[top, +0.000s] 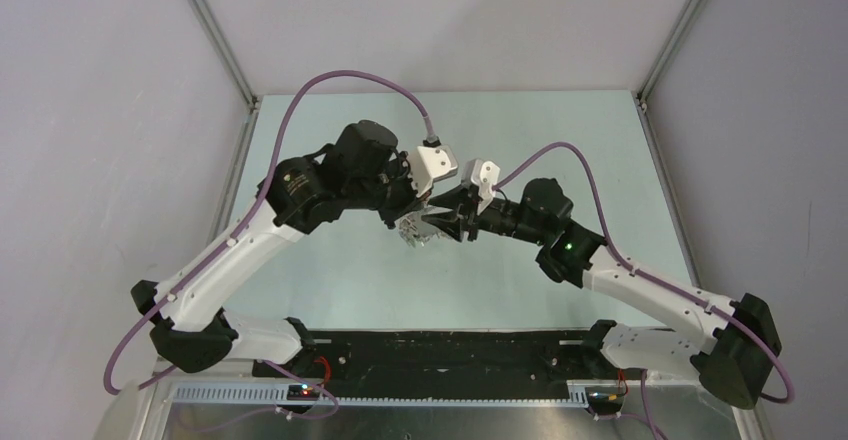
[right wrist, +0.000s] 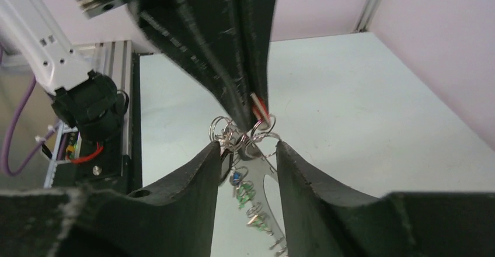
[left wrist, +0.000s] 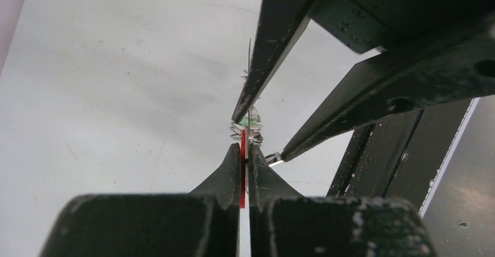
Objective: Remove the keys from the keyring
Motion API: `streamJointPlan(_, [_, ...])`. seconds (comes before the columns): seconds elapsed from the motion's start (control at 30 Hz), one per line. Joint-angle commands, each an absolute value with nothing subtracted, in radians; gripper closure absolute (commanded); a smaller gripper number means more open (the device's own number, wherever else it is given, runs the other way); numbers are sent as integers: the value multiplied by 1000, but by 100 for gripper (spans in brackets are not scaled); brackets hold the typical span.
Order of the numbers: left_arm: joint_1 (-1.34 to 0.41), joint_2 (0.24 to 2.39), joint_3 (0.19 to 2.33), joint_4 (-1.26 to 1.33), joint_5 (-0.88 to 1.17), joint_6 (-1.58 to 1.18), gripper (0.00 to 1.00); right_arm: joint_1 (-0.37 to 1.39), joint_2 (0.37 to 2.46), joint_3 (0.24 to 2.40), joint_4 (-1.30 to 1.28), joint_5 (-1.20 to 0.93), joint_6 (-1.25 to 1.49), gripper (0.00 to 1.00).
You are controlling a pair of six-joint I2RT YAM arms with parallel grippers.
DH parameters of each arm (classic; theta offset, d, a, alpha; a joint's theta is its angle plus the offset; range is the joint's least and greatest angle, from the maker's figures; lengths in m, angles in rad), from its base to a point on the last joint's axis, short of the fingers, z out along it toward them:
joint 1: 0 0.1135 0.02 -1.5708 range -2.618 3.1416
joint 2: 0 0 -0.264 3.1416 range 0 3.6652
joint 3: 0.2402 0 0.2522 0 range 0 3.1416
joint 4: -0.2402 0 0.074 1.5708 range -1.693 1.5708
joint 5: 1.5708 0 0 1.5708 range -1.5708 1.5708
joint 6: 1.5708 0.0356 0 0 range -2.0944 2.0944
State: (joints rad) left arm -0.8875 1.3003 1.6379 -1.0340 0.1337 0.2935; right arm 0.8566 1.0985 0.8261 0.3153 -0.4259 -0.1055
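Observation:
Both grippers meet above the middle of the table. My left gripper (left wrist: 245,149) is shut on a red key head (left wrist: 243,169), seen edge-on between its pads; it also shows in the right wrist view (right wrist: 261,108). Small split rings (left wrist: 246,133) bunch just beyond the tips. The keyring (right wrist: 264,178) hangs as a grey metal band between the fingers of my right gripper (right wrist: 248,149), whose jaws stand apart around it. Keys (right wrist: 245,194) with blue and green heads dangle below. From above, the bunch (top: 418,232) shows as a silvery cluster between the left gripper (top: 412,216) and the right gripper (top: 452,222).
The pale table (top: 360,280) is bounded by grey walls with metal corner posts (top: 215,30). A black rail (top: 440,345) with the arm bases runs along the near edge. Purple cables (top: 340,80) arch over both arms.

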Motion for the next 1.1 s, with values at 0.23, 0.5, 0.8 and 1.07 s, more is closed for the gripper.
streamJointPlan(0.23, [-893,1236,1625,-988,160,400,100,788,949,761,305,-609,-226,50])
streamJointPlan(0.5, [-901,1192,1583,-988,232,525,100,703,945,762,379,-692,-214,53])
streamJointPlan(0.8, [-927,1099,1510,-987,298,780,100,657,1039,821,426,-876,-167,50])
streamJointPlan(1.07, [-937,1089,1505,-988,323,876,100,665,1090,855,452,-981,-142,52])
